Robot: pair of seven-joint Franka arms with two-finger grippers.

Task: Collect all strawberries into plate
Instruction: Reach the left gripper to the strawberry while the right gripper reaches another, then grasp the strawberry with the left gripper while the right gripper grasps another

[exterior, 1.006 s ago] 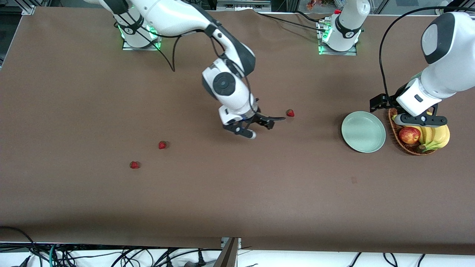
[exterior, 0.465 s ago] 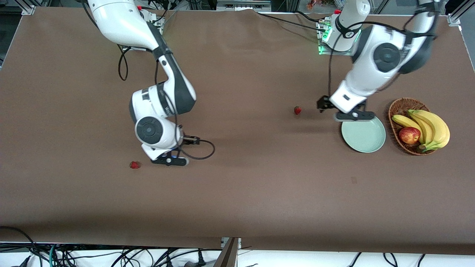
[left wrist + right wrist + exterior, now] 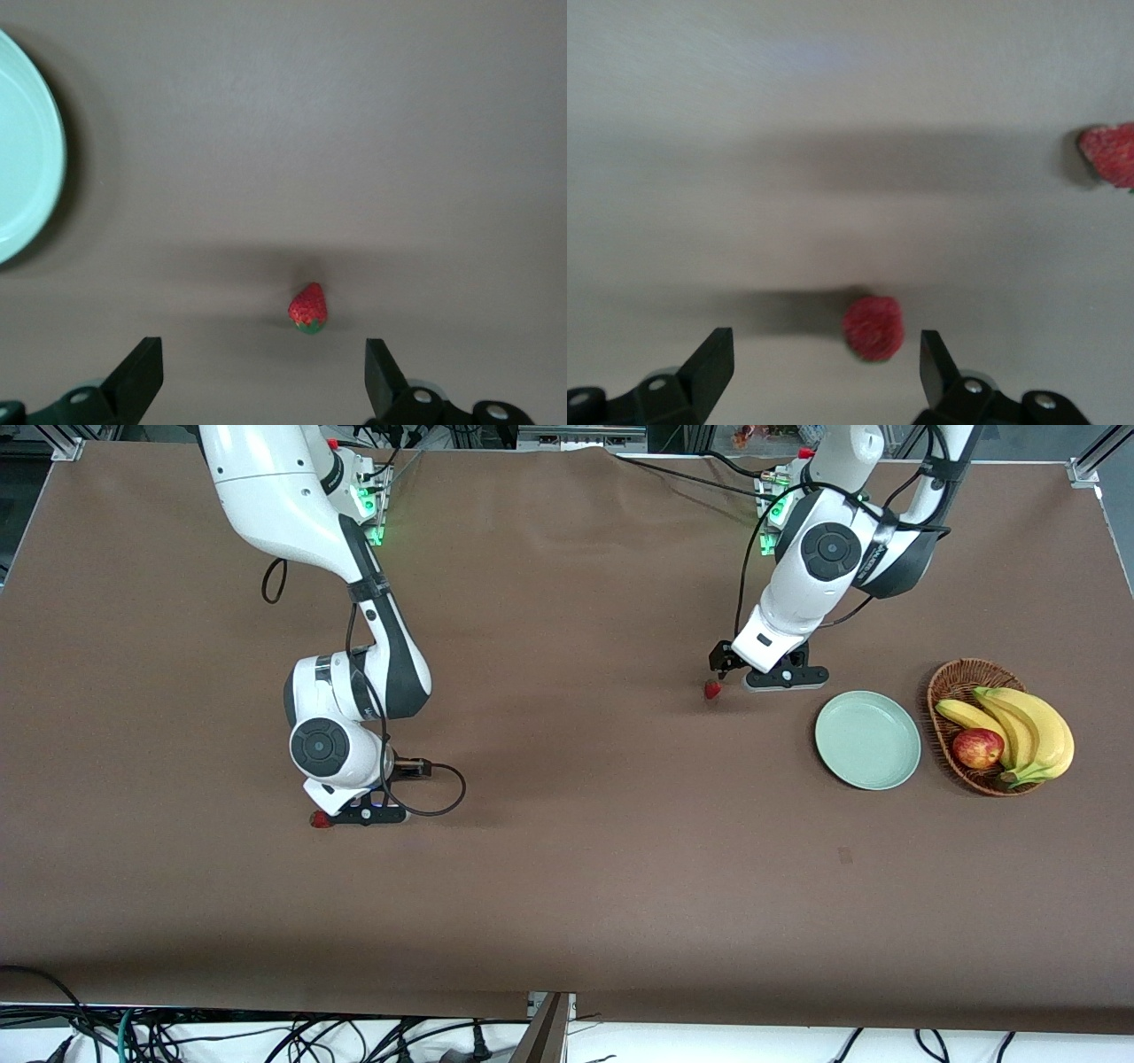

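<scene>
- Red strawberries lie on the brown table point(image 3: 567, 886), none on the plate; one strawberry point(image 3: 711, 689) sits near the mint-green plate point(image 3: 867, 740), slightly farther from the front camera than it.
- Another berry point(image 3: 321, 820) lies toward the right arm's end of the table; the right wrist view shows it point(image 3: 873, 328) with a third strawberry point(image 3: 1109, 154) close by.
- Left hand point(image 3: 264, 376) hangs well above the first strawberry point(image 3: 308, 308), fingers spread wide apart, holding nothing.
- Right hand point(image 3: 824, 372) hangs low over its berry, fingers likewise apart and bare.
- Wicker basket point(image 3: 950, 682) with bananas point(image 3: 1028, 726) and an apple point(image 3: 977, 747) stands just beside the plate.
</scene>
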